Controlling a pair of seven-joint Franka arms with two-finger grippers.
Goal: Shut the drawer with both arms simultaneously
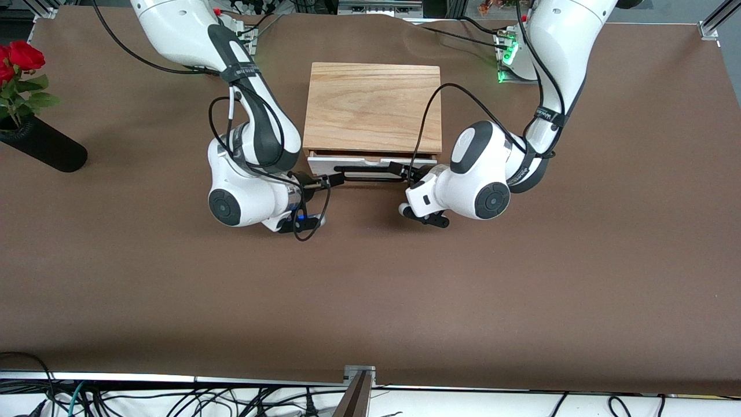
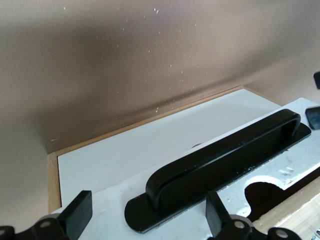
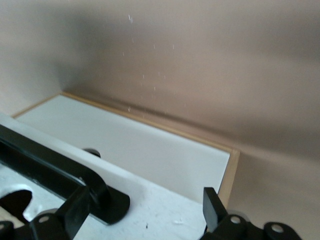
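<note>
The light oak box [image 1: 373,107] stands at mid-table, and the drawer [image 1: 370,164] sticks out of its front by a narrow strip. The drawer's white front panel carries a long black handle [image 1: 367,172]. My left gripper [image 1: 412,174] is open at the handle's end toward the left arm. In the left wrist view, that gripper [image 2: 149,217] straddles the handle end [image 2: 220,160], close to the white panel [image 2: 112,197]. My right gripper [image 1: 326,181] is open at the handle's other end. In the right wrist view, this gripper [image 3: 146,210] faces the panel [image 3: 165,212], with the handle end [image 3: 60,172] by one finger.
A black vase with red roses [image 1: 40,147] lies near the table edge at the right arm's end. A unit with green lights [image 1: 508,58] sits by the left arm's base. The brown table [image 1: 370,289] stretches toward the front camera.
</note>
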